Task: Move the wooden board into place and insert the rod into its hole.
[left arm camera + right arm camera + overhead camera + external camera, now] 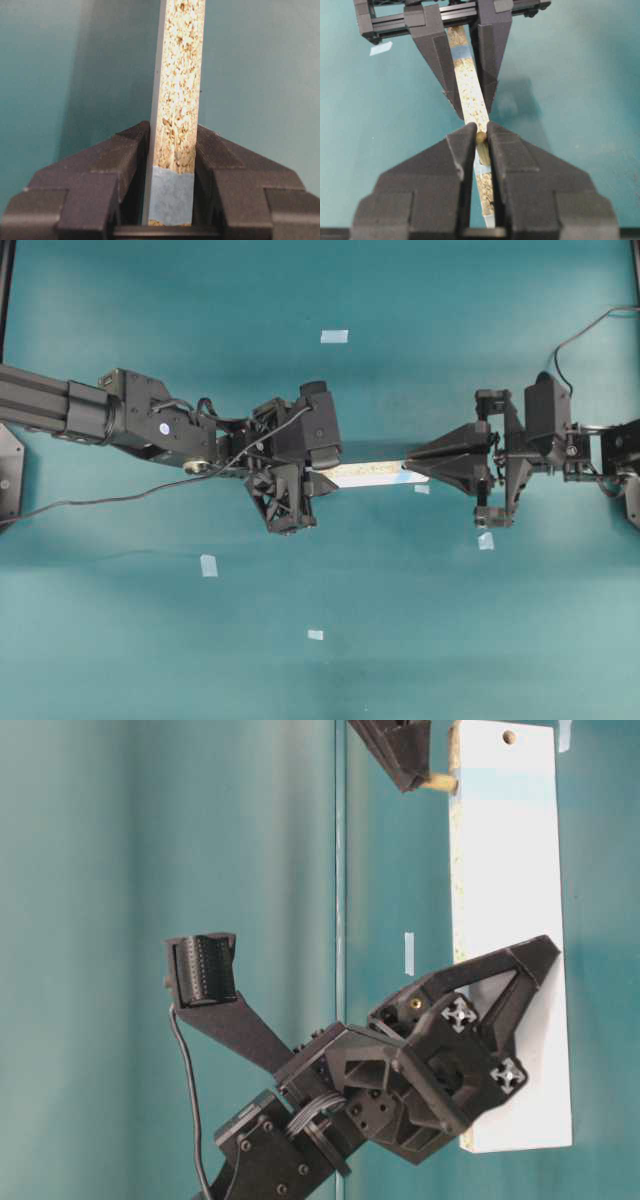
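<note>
Near the middle of the teal table [120, 640], the left gripper [172, 165] clamps the wooden board [365, 474] on edge, steadying it so its speckled edge faces up. Just above the board's far end, the right gripper [481, 142] pinches the rod [481, 138], apparently lining up for insertion.

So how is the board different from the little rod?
The board is long and flat; the rod is a tiny round peg. The left gripper holds the board on edge by one end; the right gripper pinches the rod above the board's edge. Both are pale wood.
</note>
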Controlling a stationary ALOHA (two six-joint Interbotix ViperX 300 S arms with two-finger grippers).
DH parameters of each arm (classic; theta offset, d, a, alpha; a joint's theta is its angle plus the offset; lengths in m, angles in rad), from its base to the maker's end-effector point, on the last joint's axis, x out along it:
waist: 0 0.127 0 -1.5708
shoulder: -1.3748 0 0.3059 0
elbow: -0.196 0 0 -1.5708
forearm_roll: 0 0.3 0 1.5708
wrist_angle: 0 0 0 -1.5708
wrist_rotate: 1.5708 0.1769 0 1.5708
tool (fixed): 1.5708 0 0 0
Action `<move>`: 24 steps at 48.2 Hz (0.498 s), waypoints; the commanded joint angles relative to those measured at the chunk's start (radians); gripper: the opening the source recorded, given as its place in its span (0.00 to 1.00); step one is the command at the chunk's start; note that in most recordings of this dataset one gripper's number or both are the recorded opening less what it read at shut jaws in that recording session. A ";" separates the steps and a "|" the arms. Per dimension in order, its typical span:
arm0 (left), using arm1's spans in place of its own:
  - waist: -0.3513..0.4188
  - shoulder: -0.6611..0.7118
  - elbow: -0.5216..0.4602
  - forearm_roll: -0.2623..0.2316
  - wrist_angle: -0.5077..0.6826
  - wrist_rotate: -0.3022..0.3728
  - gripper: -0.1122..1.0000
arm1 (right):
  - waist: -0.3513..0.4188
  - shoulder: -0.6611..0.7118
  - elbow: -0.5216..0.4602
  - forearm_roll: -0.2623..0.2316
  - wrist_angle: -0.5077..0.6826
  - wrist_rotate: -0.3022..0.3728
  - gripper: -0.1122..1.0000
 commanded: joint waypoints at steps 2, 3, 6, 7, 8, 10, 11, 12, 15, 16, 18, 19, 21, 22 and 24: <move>0.002 -0.014 -0.014 0.000 -0.003 -0.011 0.32 | 0.020 0.005 -0.003 -0.003 0.028 0.002 0.18; 0.002 -0.014 -0.015 0.000 -0.003 -0.012 0.32 | 0.021 0.005 -0.006 -0.003 0.031 0.002 0.18; 0.002 -0.014 -0.015 0.000 -0.003 -0.011 0.32 | 0.028 0.005 -0.012 -0.003 0.035 0.003 0.18; 0.003 -0.014 -0.015 0.000 -0.003 -0.011 0.32 | 0.028 0.005 -0.014 -0.003 0.038 0.003 0.18; 0.003 -0.014 -0.015 0.000 -0.003 -0.011 0.32 | 0.032 0.005 -0.017 -0.003 0.041 0.005 0.18; 0.003 -0.014 -0.015 0.000 -0.003 -0.011 0.32 | 0.034 0.005 -0.021 -0.003 0.043 0.005 0.18; 0.003 -0.014 -0.015 0.000 -0.003 -0.011 0.32 | 0.035 0.006 -0.021 -0.003 0.043 0.006 0.18; 0.003 -0.014 -0.015 0.000 -0.003 -0.011 0.32 | 0.035 0.005 -0.021 -0.003 0.044 0.006 0.18; 0.003 -0.014 -0.015 0.000 -0.003 -0.011 0.32 | 0.035 0.005 -0.021 -0.002 0.054 0.006 0.18; 0.003 -0.014 -0.015 0.000 -0.005 -0.011 0.32 | 0.037 0.005 -0.021 -0.003 0.058 0.006 0.18; 0.003 -0.014 -0.015 0.000 -0.005 -0.011 0.32 | 0.035 0.005 -0.021 -0.002 0.069 0.006 0.18; 0.003 -0.014 -0.015 0.000 -0.005 -0.011 0.32 | 0.037 0.005 -0.021 -0.003 0.075 0.006 0.18; 0.003 -0.014 -0.015 0.000 -0.005 -0.011 0.32 | 0.037 0.005 -0.021 -0.003 0.087 0.006 0.18; 0.003 -0.014 -0.015 0.000 -0.003 -0.011 0.32 | 0.037 0.005 -0.021 -0.002 0.101 0.006 0.18; 0.003 -0.014 -0.015 0.000 -0.005 -0.011 0.32 | 0.037 0.005 -0.021 -0.003 0.120 0.006 0.18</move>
